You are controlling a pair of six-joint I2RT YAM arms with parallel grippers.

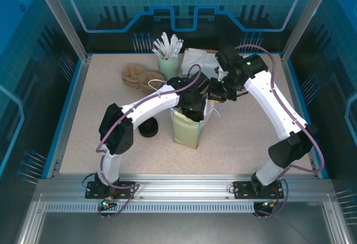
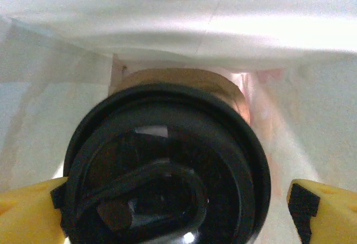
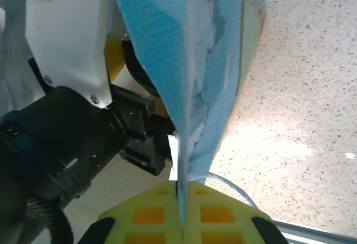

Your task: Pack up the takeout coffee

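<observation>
Standing apart at the lower corners of the left wrist view, the left fingers (image 2: 28, 210) flank the black-lidded cup (image 2: 167, 160). The lower-left one is at the lid's edge. The lower-right one is clear of it, with pale paper showing in the gap. The cup sits upright inside the bag (image 2: 178, 20), whose white walls rise all around it.

At the bottom of the right wrist view, the right fingers (image 3: 146, 221) are pressed together on the bag's rim, and a blue fold runs up from between them.

From above, the bag stands at mid-frame on the speckled surface (image 1: 251, 138), with both arms meeting over its mouth. A black disc (image 1: 148, 128) lies just left of it. A pot of white sticks (image 1: 168, 60) and a brown heap (image 1: 138, 76) sit toward the upper centre.

The step in hand looks like letting go of the cup in the bag. The next move calls for lifting the left arm straight up out of the mouth without catching lid or paper, while the rim is held.
</observation>
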